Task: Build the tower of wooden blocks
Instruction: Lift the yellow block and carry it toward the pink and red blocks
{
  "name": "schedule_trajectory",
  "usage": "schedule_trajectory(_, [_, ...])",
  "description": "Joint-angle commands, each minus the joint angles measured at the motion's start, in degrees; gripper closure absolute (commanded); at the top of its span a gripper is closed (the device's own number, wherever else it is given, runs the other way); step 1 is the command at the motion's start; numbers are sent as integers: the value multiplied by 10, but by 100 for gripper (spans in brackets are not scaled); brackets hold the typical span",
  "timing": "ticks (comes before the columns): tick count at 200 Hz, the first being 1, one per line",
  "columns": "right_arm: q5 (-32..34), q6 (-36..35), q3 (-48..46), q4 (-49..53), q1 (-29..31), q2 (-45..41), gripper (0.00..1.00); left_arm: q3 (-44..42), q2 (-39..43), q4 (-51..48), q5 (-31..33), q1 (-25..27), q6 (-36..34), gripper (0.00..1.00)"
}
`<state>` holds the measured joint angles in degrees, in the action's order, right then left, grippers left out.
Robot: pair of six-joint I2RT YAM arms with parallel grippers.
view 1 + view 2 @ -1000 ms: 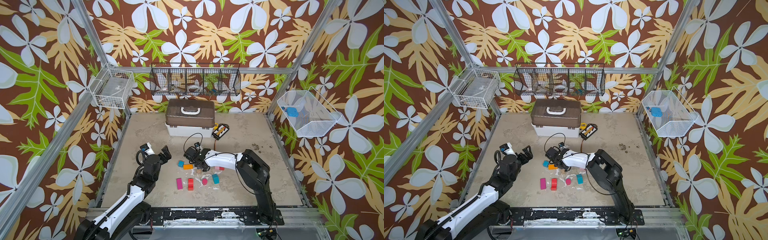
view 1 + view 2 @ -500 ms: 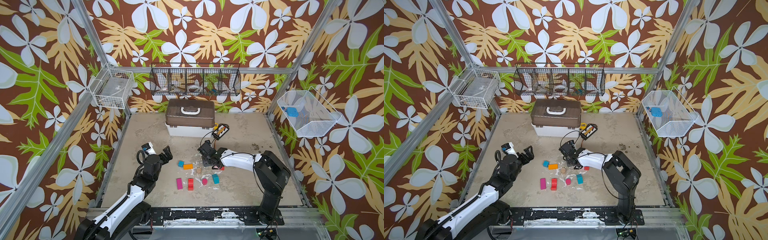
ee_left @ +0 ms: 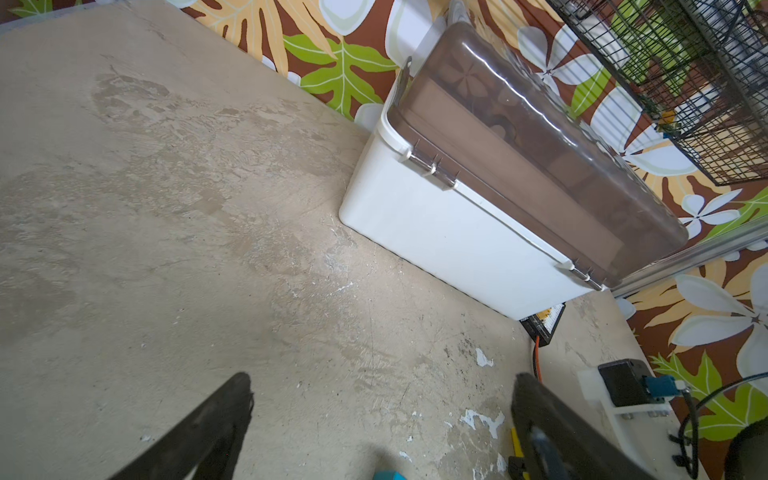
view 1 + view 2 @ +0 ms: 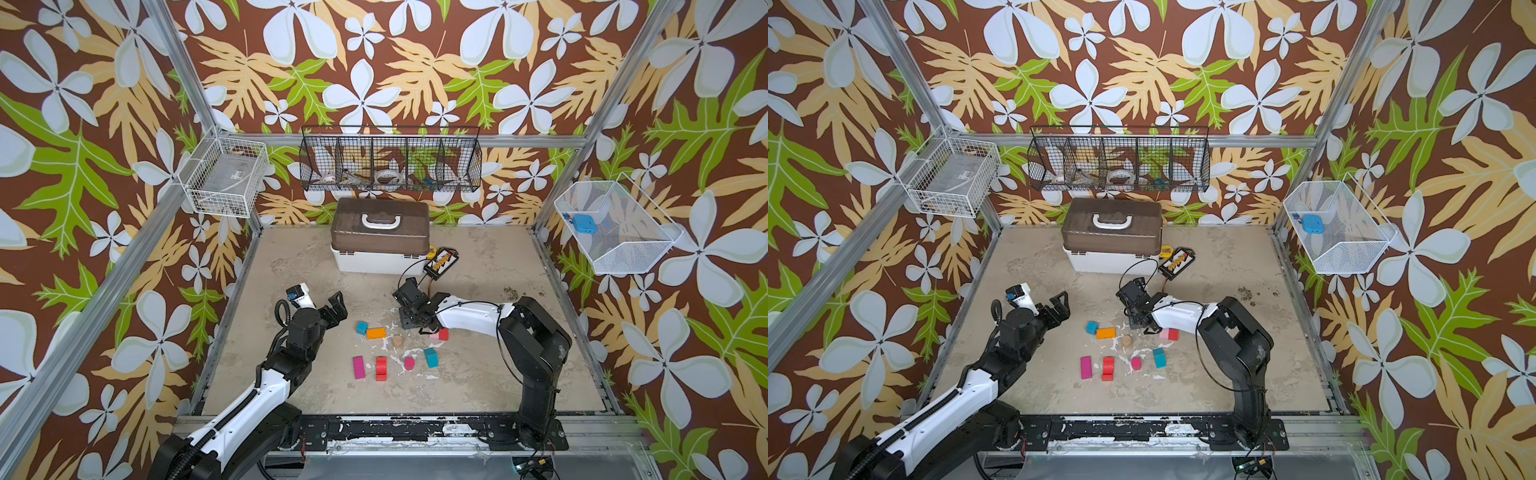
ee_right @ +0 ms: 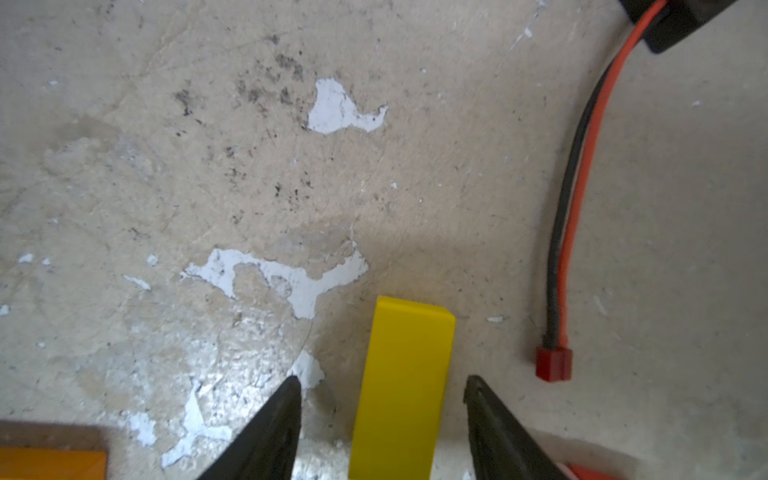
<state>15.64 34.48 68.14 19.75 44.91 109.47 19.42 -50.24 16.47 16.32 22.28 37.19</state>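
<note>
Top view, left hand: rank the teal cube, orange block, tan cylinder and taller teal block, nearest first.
1. teal cube, just right of the left hand.
2. orange block, beside that cube.
3. tan cylinder, middle of the group.
4. taller teal block, farthest right, nearer the front.

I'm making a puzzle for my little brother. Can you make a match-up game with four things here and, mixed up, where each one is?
Things:
1. yellow bar
2. orange block
3. magenta bar
4. white box

Places:
A. near the back wall
B. beside the red block
C. between the fingers of the right gripper
D. next to a teal cube

Pairs: 1-C, 2-D, 3-B, 4-A
</note>
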Motion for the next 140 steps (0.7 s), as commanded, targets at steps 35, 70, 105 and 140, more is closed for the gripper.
schedule_trajectory(35, [1,-16,27,7,0,20,50,0,-3,16,-10,0,-1,2])
schedule_trajectory(70, [-4,-28,48,17,0,41,58,0,-9,19,-11,0,0,2])
schedule_trajectory(105, [-16,-28,36,11,0,33,71,4,-10,22,-17,0,0,2])
schedule_trajectory(140, [-32,-54,21,0,8,10,71,4,-11,20,-18,0,0,2])
